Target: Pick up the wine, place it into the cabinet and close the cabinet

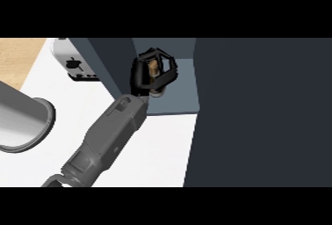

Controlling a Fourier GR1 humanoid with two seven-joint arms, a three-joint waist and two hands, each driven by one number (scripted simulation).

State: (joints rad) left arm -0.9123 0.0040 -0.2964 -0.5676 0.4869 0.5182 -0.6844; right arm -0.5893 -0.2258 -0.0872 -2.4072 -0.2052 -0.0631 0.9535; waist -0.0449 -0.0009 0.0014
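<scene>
- One grey forearm is rising from the lower edge of the white counter (162,145), slanting up towards the open cabinet (175,94); its casing is looking matte and boxy, with panel seams along it.
- Which arm it is I cannot tell for sure; it is coming in at the lower left, so I am taking it as the left hand (150,72), black and glossy, its fingers curling round the wine bottle (153,67).
- The wine bottle is showing only as a small tan, cylindrical patch between the black fingers, standing inside the cabinet's opening, over its blue-grey shelf floor.
- The cabinet is showing a smooth, flat, slate-blue interior, with one dark wall at its left and one wide, dark navy door panel (259,110) running down the right side of the view.
- One toaster (76,66) is sitting near the counter's far left corner, silvery metal with rounded corners and a black knob on its face.
- One big round metal vessel (23,121), grey and smooth with a thick rim, is lying at the counter's left edge.
- A strip of pale wood (19,57) is showing beyond the counter's far left corner.
</scene>
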